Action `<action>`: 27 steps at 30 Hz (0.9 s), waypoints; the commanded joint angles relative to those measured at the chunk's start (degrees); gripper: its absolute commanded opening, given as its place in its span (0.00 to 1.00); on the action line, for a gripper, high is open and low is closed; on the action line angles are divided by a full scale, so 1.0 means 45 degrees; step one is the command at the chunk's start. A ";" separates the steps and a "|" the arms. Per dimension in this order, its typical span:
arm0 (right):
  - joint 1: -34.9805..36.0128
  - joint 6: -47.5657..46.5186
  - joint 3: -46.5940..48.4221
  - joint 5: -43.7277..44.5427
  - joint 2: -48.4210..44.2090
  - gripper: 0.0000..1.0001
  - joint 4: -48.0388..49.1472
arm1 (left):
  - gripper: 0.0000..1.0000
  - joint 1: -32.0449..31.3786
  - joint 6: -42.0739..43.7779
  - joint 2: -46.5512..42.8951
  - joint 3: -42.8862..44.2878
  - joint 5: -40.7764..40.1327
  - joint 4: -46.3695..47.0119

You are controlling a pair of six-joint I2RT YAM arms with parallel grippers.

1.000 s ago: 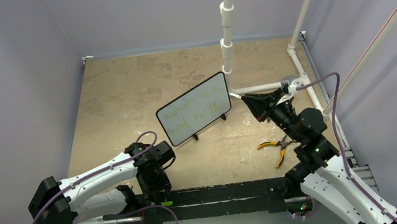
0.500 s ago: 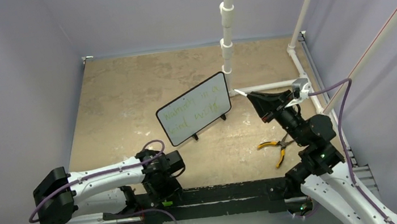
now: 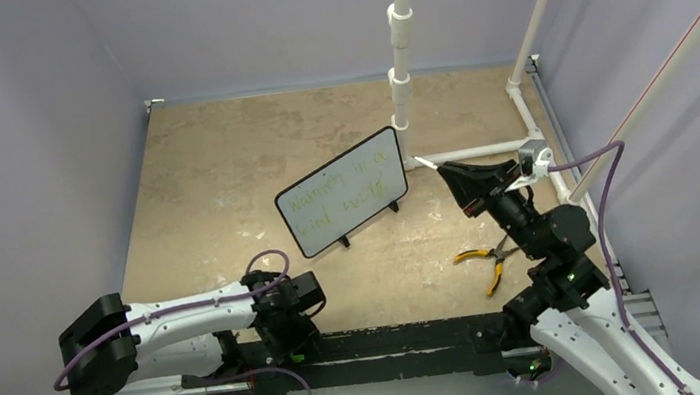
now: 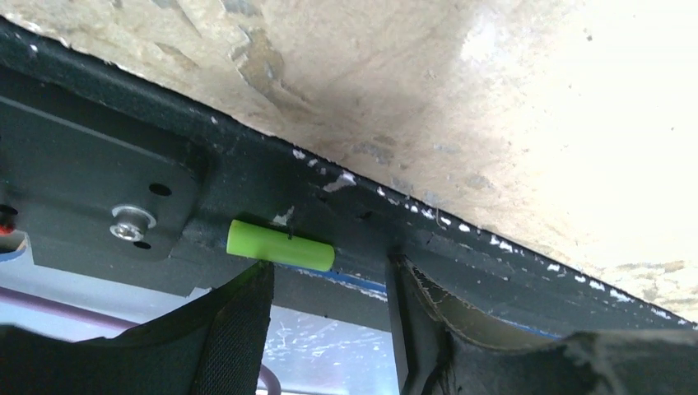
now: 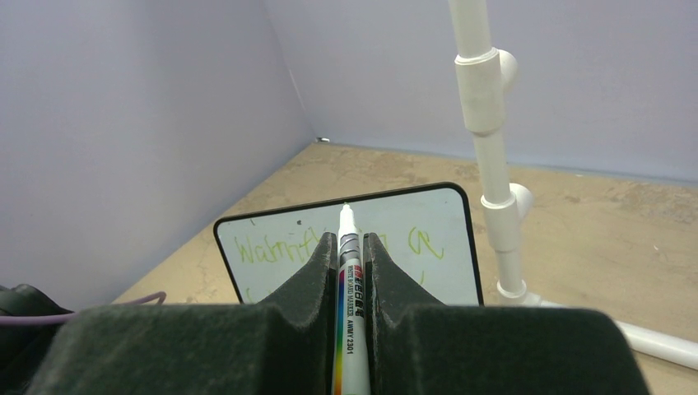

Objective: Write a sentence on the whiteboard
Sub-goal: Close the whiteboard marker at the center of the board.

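The whiteboard (image 3: 343, 194) stands tilted on its two black feet mid-table, with the green sentence (image 3: 337, 191) in two lines on it. It also shows in the right wrist view (image 5: 440, 216), with the sentence (image 5: 267, 248) partly hidden behind my fingers. My right gripper (image 3: 451, 174) is shut on a white marker (image 5: 351, 317), tip bare, pointing at the board from its right and a little apart from it. My left gripper (image 4: 327, 270) is open and empty, low over the black base rail (image 4: 99, 156). A green marker cap (image 4: 281, 244) lies on the rail just beyond its left fingertip.
Yellow-handled pliers (image 3: 483, 262) lie on the table right of centre, below the right gripper. A white pipe post (image 3: 399, 60) stands behind the board, with pipes (image 3: 462, 154) along the floor to the right wall. Purple walls enclose the table.
My left gripper has moved down and a little right at the near edge, over the base rail. My right gripper has shifted only slightly right, beside the board's edge, still holding the marker.
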 commanded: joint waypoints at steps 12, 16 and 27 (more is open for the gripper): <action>-0.0048 -0.0182 -0.0156 -0.0017 -0.0218 0.00 0.0546 | 0.44 -0.0105 -0.0052 -0.0457 -0.0657 -0.1304 -0.0332; -0.0048 -0.0175 -0.0154 -0.0017 -0.0246 0.00 0.0527 | 0.37 -0.0105 0.0190 -0.0176 -0.0695 -0.1309 -0.0129; -0.0049 -0.0194 -0.0175 0.0003 -0.0195 0.00 0.0576 | 0.13 -0.0124 0.2281 0.1425 0.0794 -0.2911 0.0446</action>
